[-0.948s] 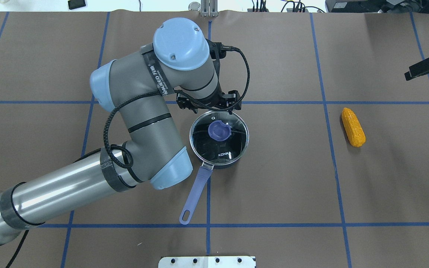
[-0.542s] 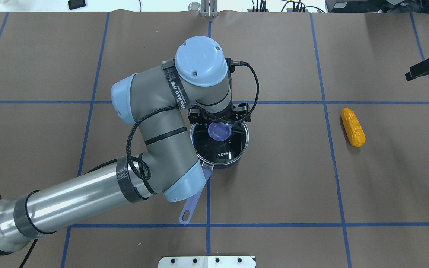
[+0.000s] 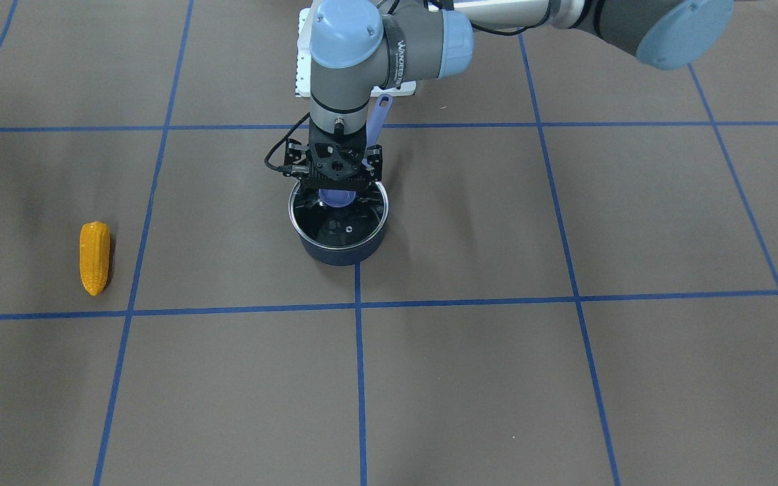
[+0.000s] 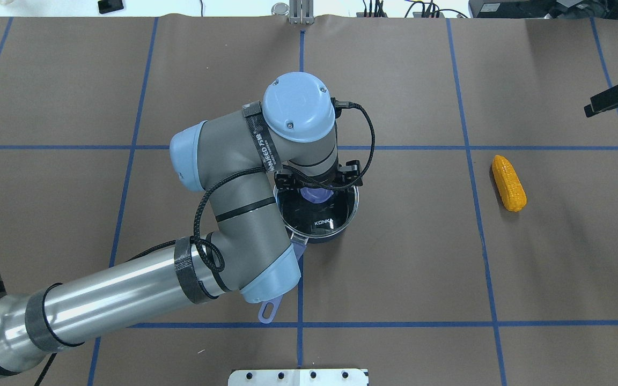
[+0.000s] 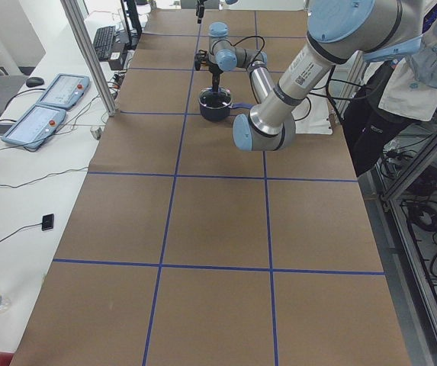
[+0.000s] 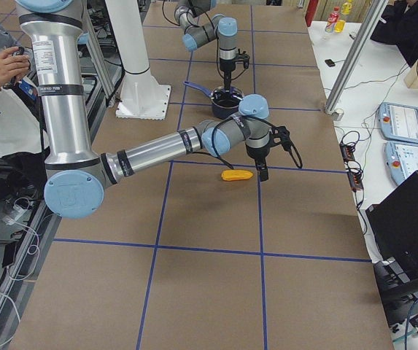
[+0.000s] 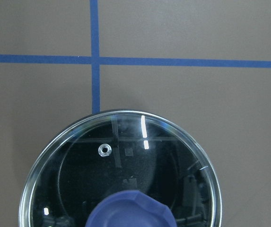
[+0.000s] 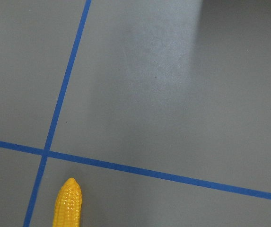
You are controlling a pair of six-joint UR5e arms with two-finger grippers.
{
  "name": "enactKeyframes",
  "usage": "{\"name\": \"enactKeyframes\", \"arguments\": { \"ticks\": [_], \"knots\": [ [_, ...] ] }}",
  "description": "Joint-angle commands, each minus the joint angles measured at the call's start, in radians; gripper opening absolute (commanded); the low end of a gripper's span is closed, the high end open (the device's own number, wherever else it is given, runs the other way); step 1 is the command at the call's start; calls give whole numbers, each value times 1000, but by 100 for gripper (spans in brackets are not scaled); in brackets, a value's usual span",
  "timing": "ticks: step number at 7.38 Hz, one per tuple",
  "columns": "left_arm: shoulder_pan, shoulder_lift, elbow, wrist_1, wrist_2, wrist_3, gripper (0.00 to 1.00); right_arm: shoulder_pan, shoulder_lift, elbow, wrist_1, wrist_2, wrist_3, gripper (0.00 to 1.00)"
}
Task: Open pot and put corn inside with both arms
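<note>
The dark pot stands mid-table with its glass lid on; its lavender handle points toward the robot. My left gripper hangs straight over the lid's blue knob with its jaws apart on either side of it; the front view shows it low over the lid. The left wrist view shows the lid and knob but no fingers. The corn lies on the table at the right. My right gripper is beyond the corn near the right edge, and it is open.
Brown paper with a blue tape grid covers the table. A white mounting plate sits at the near edge. Cables and equipment line the far edge. People stand beside the table in both side views.
My left arm has swung right and toward the robot, bringing its gripper from beyond the pot's far rim to directly over the lid's knob. The corn and right gripper have not moved.
</note>
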Motion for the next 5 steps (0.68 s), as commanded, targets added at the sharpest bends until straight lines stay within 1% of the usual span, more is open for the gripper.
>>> {"name": "enactKeyframes", "arguments": {
  "ticks": [1, 3, 4, 5],
  "knots": [
    [1, 5, 1, 0, 4, 0, 99, 0, 0, 0, 1, 0, 0, 100],
    [2, 8, 2, 0, 9, 0, 97, 0, 0, 0, 0, 0, 0, 100],
    [2, 6, 2, 0, 10, 0, 78, 0, 0, -2, 0, -5, 0, 100],
    [2, 6, 2, 0, 10, 3, 50, 0, 0, 0, 0, -5, 0, 100]
  ]
}}
